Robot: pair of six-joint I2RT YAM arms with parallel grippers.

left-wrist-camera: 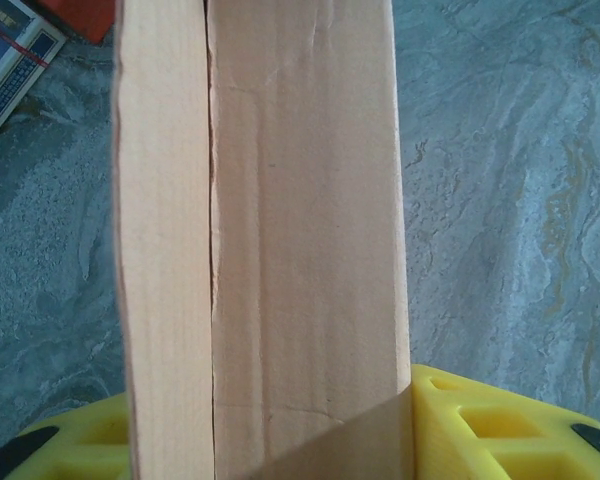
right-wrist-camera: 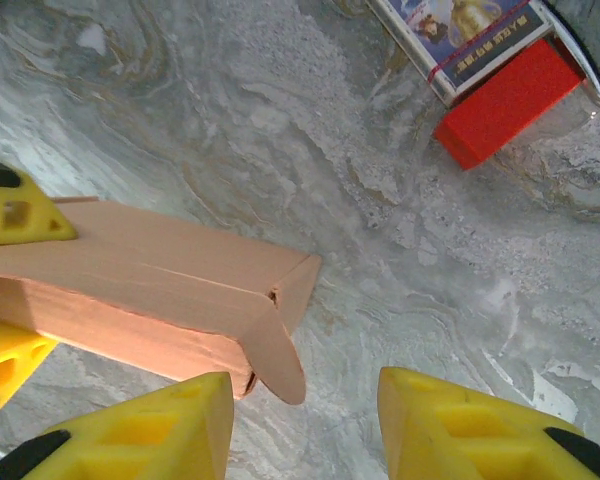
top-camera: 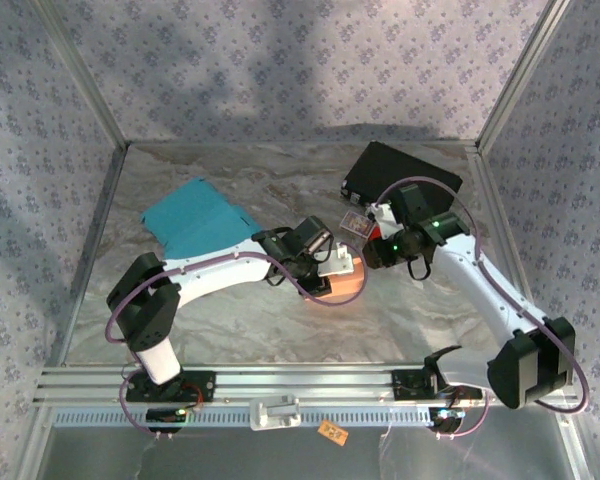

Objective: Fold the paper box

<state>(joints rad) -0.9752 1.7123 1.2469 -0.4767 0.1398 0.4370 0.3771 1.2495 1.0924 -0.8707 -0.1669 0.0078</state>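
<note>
The left gripper [left-wrist-camera: 270, 445] is clamping the paper box [left-wrist-camera: 300, 200] across its width, its yellow fingers [left-wrist-camera: 490, 425] pressing on opposite sides, so the jaws are standing partway apart with the box filling the space between them. The box is projecting straight out ahead of this gripper as a long, flattened tube with a crease running along its length. It is sitting above the marbled table [right-wrist-camera: 430, 250]; whether it is touching the surface cannot be told. The right gripper [right-wrist-camera: 305, 420] is facing the box's far end with its jaws parted and gripping nothing. The box end is lying just ahead of its left-hand finger [right-wrist-camera: 150, 430], and a rounded end flap [right-wrist-camera: 280, 360] is drooping into the mouth of the gap. Whether that flap is touching the finger cannot be told. Farther ahead of the right gripper and off to its right, a red block [right-wrist-camera: 500, 100] is resting against a printed carton [right-wrist-camera: 470, 40]. Well to the left of the left gripper, a teal sheet [top-camera: 195, 225] is lying flat.
</note>
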